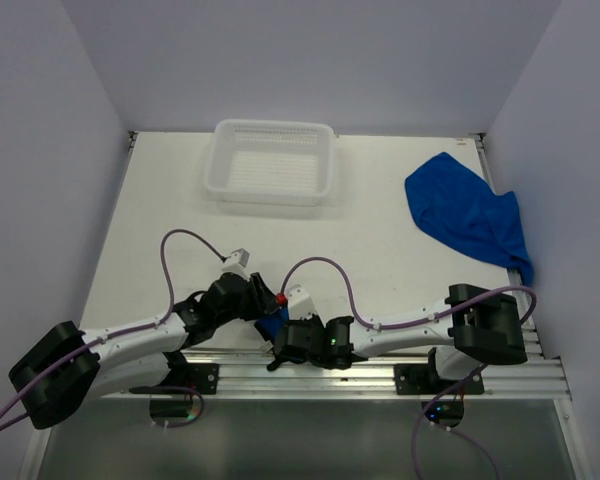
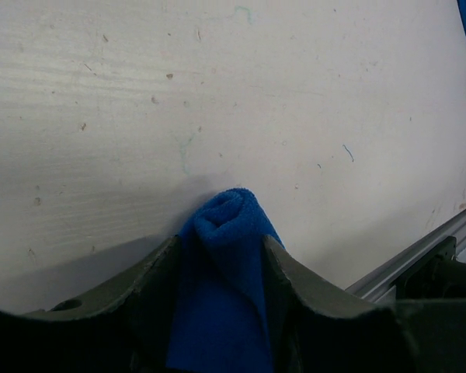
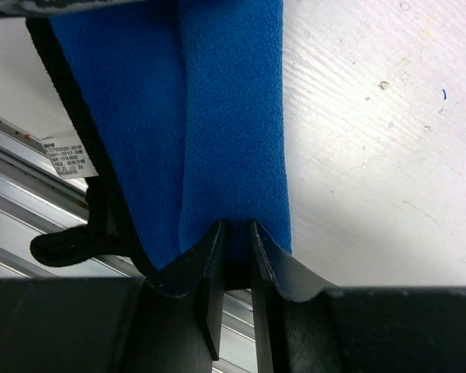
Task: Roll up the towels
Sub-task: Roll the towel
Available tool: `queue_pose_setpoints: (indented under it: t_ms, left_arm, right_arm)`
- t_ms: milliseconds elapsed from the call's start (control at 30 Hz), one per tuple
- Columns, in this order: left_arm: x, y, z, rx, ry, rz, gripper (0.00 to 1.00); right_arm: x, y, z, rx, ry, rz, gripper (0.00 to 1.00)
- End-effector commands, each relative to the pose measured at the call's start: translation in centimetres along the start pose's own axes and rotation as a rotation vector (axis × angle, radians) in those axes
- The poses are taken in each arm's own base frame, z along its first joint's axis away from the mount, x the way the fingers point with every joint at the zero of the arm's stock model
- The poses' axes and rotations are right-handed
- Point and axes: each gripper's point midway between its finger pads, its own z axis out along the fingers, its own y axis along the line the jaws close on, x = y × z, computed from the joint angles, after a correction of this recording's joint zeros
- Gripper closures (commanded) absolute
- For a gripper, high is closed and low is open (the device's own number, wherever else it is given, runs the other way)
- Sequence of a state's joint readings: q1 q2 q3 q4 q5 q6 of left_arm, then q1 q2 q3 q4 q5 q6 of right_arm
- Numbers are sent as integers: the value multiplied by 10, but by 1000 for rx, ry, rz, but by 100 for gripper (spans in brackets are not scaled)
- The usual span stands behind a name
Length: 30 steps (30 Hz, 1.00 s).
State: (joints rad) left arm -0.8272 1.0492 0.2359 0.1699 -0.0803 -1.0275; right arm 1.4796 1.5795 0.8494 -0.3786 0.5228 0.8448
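A royal-blue towel [image 1: 271,323], rolled into a narrow bundle, lies near the table's front edge between both grippers. My left gripper [image 1: 259,306] straddles one end of the roll [image 2: 221,233]; its fingers stand apart, with a dark gap on the left side, so it is open around the roll. My right gripper [image 3: 236,227] is shut on the other end, pinching a fold of the towel [image 3: 217,109]. The towel's white label [image 3: 66,155] hangs on its left side. A second towel [image 1: 467,215] lies crumpled at the table's right edge.
A white plastic basket [image 1: 270,193] stands at the back centre. An aluminium rail [image 1: 380,375] runs along the front edge, right in front of the grippers. White walls close in the table on the left, right and back.
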Motion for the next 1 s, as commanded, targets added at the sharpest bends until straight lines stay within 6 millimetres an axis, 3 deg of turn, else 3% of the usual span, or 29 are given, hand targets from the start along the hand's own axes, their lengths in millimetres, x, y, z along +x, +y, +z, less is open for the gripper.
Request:
queue_pose_setpoints:
  t_ms: [0,367,533,967]
  left_arm:
    - [-15,-12,-9,-5,-24,28,51]
    - [-4,-13,-7,16,25,11,49]
    - [6,4,-1,-31,46,16,49]
    - [21,30,12,-96,67,30,64]
  right_arm:
    - [15,-13,2,67,40,-18,78]
    - [12,-14,2,75,24,-10,78]
    - [11,-14,1,70,16,-1,78]
    - [8,-16,-4,61,10,16,78]
